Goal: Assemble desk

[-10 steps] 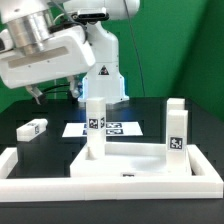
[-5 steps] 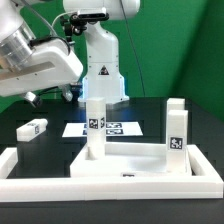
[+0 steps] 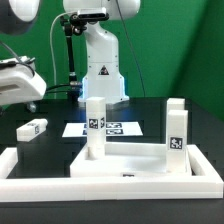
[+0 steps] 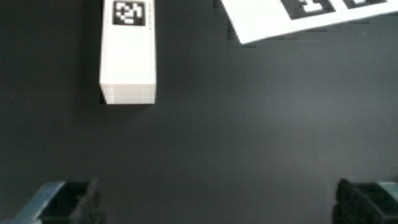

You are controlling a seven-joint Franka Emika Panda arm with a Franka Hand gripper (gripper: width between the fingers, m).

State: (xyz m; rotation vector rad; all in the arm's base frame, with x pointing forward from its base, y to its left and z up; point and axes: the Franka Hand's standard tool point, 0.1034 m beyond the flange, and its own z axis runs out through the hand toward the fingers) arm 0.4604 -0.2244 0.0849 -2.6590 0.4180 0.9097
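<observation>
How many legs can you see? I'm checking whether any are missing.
4. Two stand on the top panel: one, one. A third stands behind. A fourth lies loose on the table. Others may be hidden.

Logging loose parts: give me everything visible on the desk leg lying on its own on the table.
The loose leg is a short white square block, plastic by its look, with a black-and-white tag near one end. It lies flat on its side on the black table, at the exterior view's left, apart from the desk top panel and the marker board. The wrist view shows it ahead of the open pincer; nothing touches it but the table.
</observation>
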